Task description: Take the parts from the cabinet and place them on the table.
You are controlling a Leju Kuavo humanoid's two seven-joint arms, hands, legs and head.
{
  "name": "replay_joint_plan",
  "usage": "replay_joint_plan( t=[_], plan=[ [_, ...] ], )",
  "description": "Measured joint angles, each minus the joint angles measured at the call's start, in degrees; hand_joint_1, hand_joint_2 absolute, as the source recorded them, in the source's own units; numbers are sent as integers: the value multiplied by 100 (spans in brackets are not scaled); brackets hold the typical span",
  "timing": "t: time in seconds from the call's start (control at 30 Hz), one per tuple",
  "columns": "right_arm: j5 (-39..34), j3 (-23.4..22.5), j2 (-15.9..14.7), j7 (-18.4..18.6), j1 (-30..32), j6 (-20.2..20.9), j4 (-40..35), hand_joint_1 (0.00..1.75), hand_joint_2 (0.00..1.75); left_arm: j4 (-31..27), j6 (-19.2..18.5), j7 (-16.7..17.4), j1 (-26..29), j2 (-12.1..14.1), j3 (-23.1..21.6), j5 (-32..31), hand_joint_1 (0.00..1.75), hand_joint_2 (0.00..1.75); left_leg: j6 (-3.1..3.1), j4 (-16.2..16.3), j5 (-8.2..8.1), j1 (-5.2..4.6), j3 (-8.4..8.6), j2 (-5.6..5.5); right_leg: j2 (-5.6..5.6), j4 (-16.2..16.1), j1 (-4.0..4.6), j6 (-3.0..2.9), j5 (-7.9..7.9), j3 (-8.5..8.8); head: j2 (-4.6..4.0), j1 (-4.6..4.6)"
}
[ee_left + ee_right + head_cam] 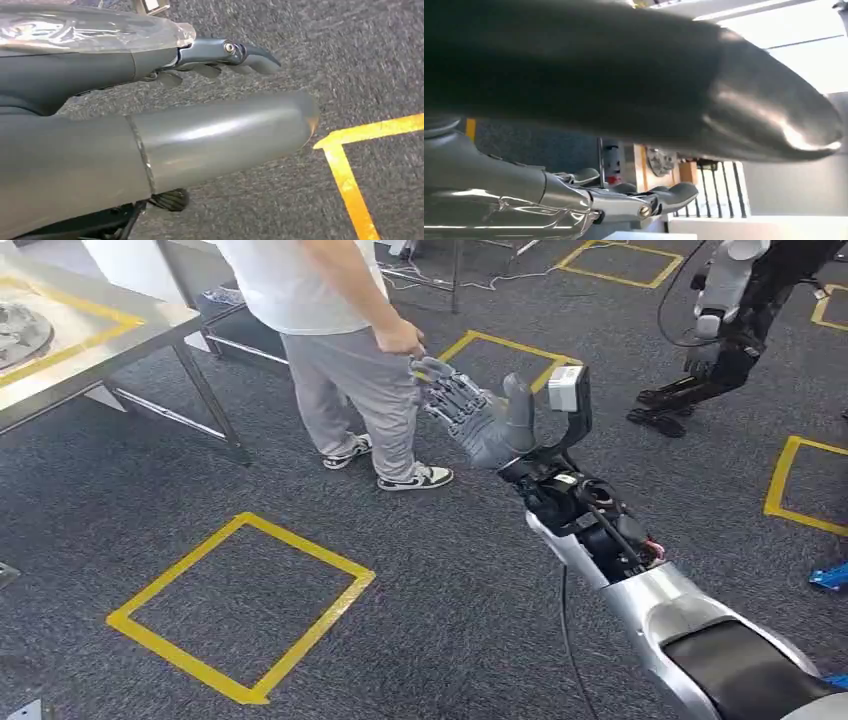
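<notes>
Closest in the head view is the robot's silver right arm (pixel 690 620). It comes up from the bottom corner and reaches out over the grey carpet (pixel 460 620). Beside it on the floor is a square of yellow tape (pixel 240 605).

At the end of the arm is the right hand (pixel 480 415). Its palm is held sideways, its fingers (pixel 450 395) are stretched out and its thumb sticks up. It holds nothing that I can see. The fingertips are just beside a person's hand (pixel 400 338) (I cannot tell if they touch).

The person (pixel 340 350) stands right behind, in a white shirt, grey trousers and black-and-white shoes (pixel 415 477).

The left hand (pixel 190 140) shows in its wrist view, over the same grey carpet, near a corner of yellow tape (pixel 345 165). Its thick thumb lies straight, the dark fingers (pixel 250 55) are stretched out away from it, and nothing is between them.

Farther off to the left stands a metal table (pixel 120 350) with yellow tape on its top. One round grey part (pixel 20 330) lies on it, at the very edge of the head view.

Far off to the right is another robot's (pixel 730 320) dark body.
</notes>
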Motion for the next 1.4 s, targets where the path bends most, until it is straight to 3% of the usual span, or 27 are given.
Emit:
replay_joint_plan(
  t=[0.03,0.07,0.1,0.13,0.2,0.23,0.27,0.4,0.43,0.53,0.6,0.63,0.7,0.73,0.77,0.87,0.9,0.93,0.97,1.03,1.07,1.1,1.13,1.23,1.27,1.3,1.4],
  plan=[
    [4,-2,0,4,17,15,13,0,0,0,0,0,7,-2,0,7,0,0,5,5,-4,-3,-3,29,-11,503,-9,18,-188,-231,0,7],
    [7,-4,0,13,30,22,31,0,0,0,0,7,21,0,0,24,0,0,7,7,-7,-4,2,47,-18,787,-15,27,-241,-365,0,20],
    [7,-11,0,18,39,22,50,0,0,0,0,15,25,0,0,28,0,0,7,7,-13,-3,9,66,-29,737,-17,31,-142,-350,0,22],
    [15,-11,0,20,39,24,57,0,0,0,0,15,24,-2,0,37,0,0,0,12,-23,-1,21,84,-45,401,-19,28,82,-199,0,33],
    [15,-15,0,20,31,31,59,0,0,0,-2,15,22,-9,0,39,0,0,-37,28,-58,0,65,116,-132,-684,-16,2,626,338,0,61],
    [15,-13,2,18,23,39,61,0,0,0,-2,15,17,-7,0,39,0,0,-68,33,-80,-15,72,130,-261,-1051,2,-7,630,513,0,63],
    [15,-11,4,26,2,39,66,0,0,0,-2,15,10,-7,0,42,0,0,-89,78,-89,-57,38,142,-237,-1181,36,-45,599,621,0,55],
    [15,-13,15,42,8,50,92,0,0,0,0,26,16,0,0,76,0,0,-193,64,-110,-50,19,226,-133,-1198,19,-187,641,608,0,22],
    [18,-15,20,46,-5,59,92,0,0,0,0,29,14,-2,0,76,0,0,-224,212,-219,-27,-24,140,-108,-1216,10,-213,652,612,0,-6],
    [24,-11,48,66,-8,64,98,0,0,0,0,35,31,11,0,79,0,0,-266,1634,-853,-27,-725,25,-30,-1216,8,-276,656,593,0,-57],
    [26,-4,55,68,4,63,118,0,0,0,0,37,49,0,0,79,0,0,-267,2014,-863,-27,-973,23,27,-1215,9,-277,655,595,0,-61],
    [26,-7,59,68,5,59,125,0,0,0,0,37,52,-2,0,76,0,0,-253,1757,-653,-26,-884,21,66,-1214,9,-275,654,600,0,-66],
    [28,-9,61,66,3,55,125,0,0,0,0,37,44,11,0,74,0,0,-209,689,-85,-26,-395,-7,128,-1213,9,-260,644,626,0,-68],
    [31,-9,63,66,3,55,125,0,0,0,0,37,40,22,0,74,0,0,-175,195,90,-25,-161,-113,154,-1214,8,-242,633,629,-2,-72],
    [31,-11,63,63,0,55,125,0,0,0,0,37,29,24,0,74,0,0,-164,34,18,-37,-91,-143,186,-1187,55,-205,612,606,0,-92],
    [33,-17,66,70,8,37,125,0,0,0,0,37,26,22,0,72,0,0,-112,56,2,-67,-90,-90,238,-1228,15,-123,615,613,0,-72],
    [33,-26,66,70,7,35,118,0,0,0,0,37,18,6,0,70,0,0,-70,3,20,-6,-41,-54,255,-1220,52,-81,582,615,0,-77],
    [33,-39,66,68,17,26,116,0,0,0,0,37,13,9,0,66,0,0,-49,-20,14,-1,2,-32,149,-1090,39,-61,499,553,-2,-57],
    [33,-42,66,70,1,26,118,0,0,0,0,37,14,11,0,57,0,0,-9,-21,-9,0,28,-20,59,-770,37,-39,330,416,0,-8],
    [35,-26,77,79,23,24,123,0,0,0,0,37,12,2,0,57,0,0,30,-18,-40,-8,60,28,-3,278,14,8,-87,-105,-2,7],
    [35,-28,76,79,48,22,125,0,0,0,0,37,18,0,0,55,0,0,27,-15,-56,-9,70,39,-6,669,5,26,-186,-331,0,11],
    [33,-33,76,79,74,9,129,0,0,0,0,37,26,0,0,55,0,0,25,-14,-75,-8,90,51,-13,799,-8,34,-142,-445,0,18],
    [35,-37,76,79,89,7,133,0,0,0,0,37,29,0,0,55,0,0,17,-12,-99,-8,117,63,-22,633,-17,36,35,-406,0,24],
    [39,-48,76,85,93,4,131,0,0,0,0,42,24,-7,0,55,0,0,-47,-2,-222,-5,264,109,-173,-917,-15,-5,901,282,0,57],
    [39,-50,76,87,89,0,131,0,0,0,0,46,17,-7,0,55,0,0,-83,10,-251,-54,275,118,-237,-1042,42,-21,788,372,-2,41],
    [42,-50,76,96,80,-4,129,0,0,0,0,59,12,-7,0,55,0,0,-113,32,-269,-59,256,131,-211,-1182,30,-87,722,495,0,39],
    [42,-59,76,101,128,-13,120,0,0,0,2,63,8,-7,0,55,0,0,-194,6,-297,-60,284,219,-118,-1184,36,-189,715,489,0,13]
  ],
)
